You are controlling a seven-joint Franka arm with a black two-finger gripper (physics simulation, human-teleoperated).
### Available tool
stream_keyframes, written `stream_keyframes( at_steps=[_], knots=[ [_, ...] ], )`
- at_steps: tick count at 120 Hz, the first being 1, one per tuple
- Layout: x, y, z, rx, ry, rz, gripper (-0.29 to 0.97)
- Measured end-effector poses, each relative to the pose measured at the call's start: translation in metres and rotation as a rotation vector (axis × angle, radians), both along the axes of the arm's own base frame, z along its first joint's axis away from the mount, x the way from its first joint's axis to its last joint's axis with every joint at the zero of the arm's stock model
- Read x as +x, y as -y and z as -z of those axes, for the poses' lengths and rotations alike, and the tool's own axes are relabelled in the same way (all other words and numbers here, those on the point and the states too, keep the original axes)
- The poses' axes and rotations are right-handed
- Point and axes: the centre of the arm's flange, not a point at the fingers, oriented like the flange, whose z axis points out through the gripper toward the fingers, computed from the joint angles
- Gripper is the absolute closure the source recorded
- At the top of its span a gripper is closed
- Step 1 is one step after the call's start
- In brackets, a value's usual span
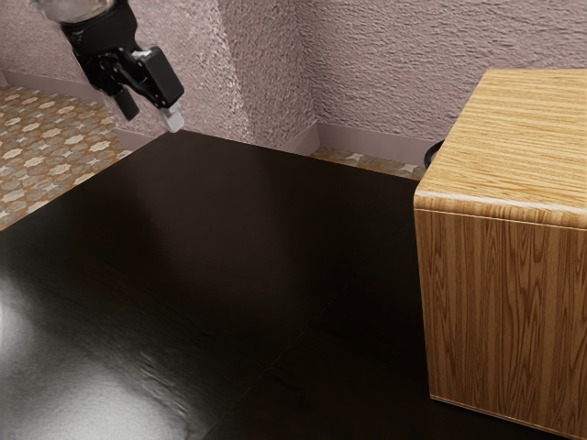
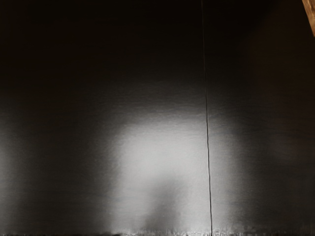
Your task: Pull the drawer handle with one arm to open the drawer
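My gripper (image 1: 149, 110) hangs high over the far corner of the dark table (image 1: 229, 257), at the exterior view's upper left; its fingers (image 1: 171, 117) stand apart with nothing between them, angled down toward the exterior view's right. The wooden cabinet (image 1: 514, 229) that should house the drawer sits on the table at the exterior view's right edge, well apart from the hand; the top and the side turned to that camera are plain grain, so I cannot tell which face carries the handle.

The wrist camera looks down on glossy tabletop (image 2: 98, 73) crossed by a thin seam (image 2: 206, 123); a sliver of the cabinet's wood (image 2: 310, 14) sits at one corner, which at least tells me which way to steer.

I read this as the very start of the approach; nothing of the pull is done. To do it well, I would carry the hand across the table toward the cabinet while keeping height, so the fingers clear its rounded top edge. I would bring the wrist camera round until the drawer front and handle are plainly in sight before committing. The fingers should stay parted, with the gap lined up across the handle; I would advance until both pads flank it, then close. The pull should run straight along the drawer's travel; a slanted tug would likely bind the drawer or drag the whole cabinet over the slick table.
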Motion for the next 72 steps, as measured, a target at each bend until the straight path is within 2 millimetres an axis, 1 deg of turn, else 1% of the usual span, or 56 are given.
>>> stream_keyframes(
  at_steps=[18, 26, 34, 43, 54, 61, 66, 72],
  knots=[
    [0.008, -0.012, 0.015, -0.015, -0.040, -0.017, 0.00],
    [0.012, -0.014, 0.021, -0.025, -0.054, -0.023, 0.00],
    [0.012, -0.006, 0.021, -0.035, -0.057, -0.042, 0.00],
    [0.017, 0.007, 0.026, -0.058, -0.069, -0.047, 0.00],
    [0.023, 0.008, 0.031, -0.095, -0.068, -0.070, 0.00],
    [0.030, 0.012, 0.033, -0.128, -0.047, -0.077, 0.00],
    [0.037, 0.024, 0.035, -0.160, -0.028, -0.065, 0.00],
    [0.052, 0.036, 0.045, -0.232, -0.022, -0.050, 0.00]
  ],
)
